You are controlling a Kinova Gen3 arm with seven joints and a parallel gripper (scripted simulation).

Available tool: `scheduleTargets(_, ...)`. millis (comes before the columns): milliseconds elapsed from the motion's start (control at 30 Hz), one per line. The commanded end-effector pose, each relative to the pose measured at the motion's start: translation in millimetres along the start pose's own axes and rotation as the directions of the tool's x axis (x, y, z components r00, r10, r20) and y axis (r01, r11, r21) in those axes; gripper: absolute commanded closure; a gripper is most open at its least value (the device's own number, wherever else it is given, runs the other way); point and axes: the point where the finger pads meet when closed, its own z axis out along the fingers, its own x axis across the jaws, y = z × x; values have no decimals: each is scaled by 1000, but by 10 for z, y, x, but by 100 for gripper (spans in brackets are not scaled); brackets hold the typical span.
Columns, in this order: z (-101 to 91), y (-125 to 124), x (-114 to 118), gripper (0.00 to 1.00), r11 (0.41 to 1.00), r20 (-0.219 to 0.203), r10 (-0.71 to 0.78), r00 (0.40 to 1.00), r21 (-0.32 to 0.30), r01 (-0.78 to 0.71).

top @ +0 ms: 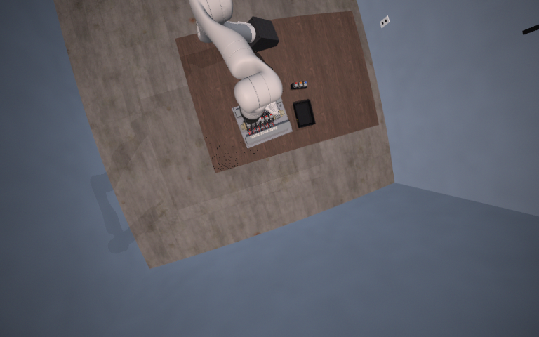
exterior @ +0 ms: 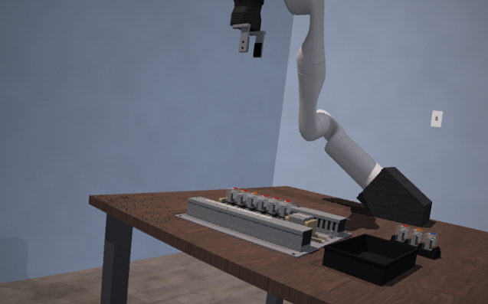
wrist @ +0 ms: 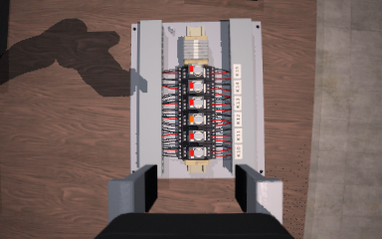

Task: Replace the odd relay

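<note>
My gripper [exterior: 249, 52] [wrist: 196, 181] is open and empty, high above the panel. In the wrist view a row of relays stands in sockets; the relay with the orange button [wrist: 197, 119] [exterior: 253, 200] is at the label K12. The others, such as the K13 relay [wrist: 198, 103] and the K11 relay [wrist: 198, 135], have red buttons. All buttons are on the left side there. Three spares stand in a black holder: a red-button spare [exterior: 402, 233], an orange-button spare [exterior: 416, 236] and a blue-button spare [exterior: 430, 241]. The black tray [top: 304, 113] [exterior: 395, 266] is empty.
Grey wire ducts [wrist: 151, 100] [wrist: 241, 40] run along both sides of the row, with wires between. Pale terminal blocks [wrist: 196, 49] stand at one end of the row. The tray is beside the panel, and the spare holder [top: 298, 88] is behind the tray, nearer the arm's base.
</note>
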Motion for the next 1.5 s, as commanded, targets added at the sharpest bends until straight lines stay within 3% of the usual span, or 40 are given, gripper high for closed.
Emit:
scheduleTargets(0,30,-2,-1,0,1000,-3,-1,1000,0,1)
scheduleTargets(467,582,0,-10,0,1000,-8,-4,1000,-5,4)
scheduleTargets(567,599,-34,-6,0,1000,0,-8,1000,1,8)
scheduleTargets(1033,1148,-16,-16,0,1000,-8,-4,1000,-5,4)
scheduleTargets(1133,1153,-47,-16,0,1000,-2,-9,1000,0,9)
scheduleTargets(1467,1545,-18,-23,0,1000,-7,-5,1000,-3,5)
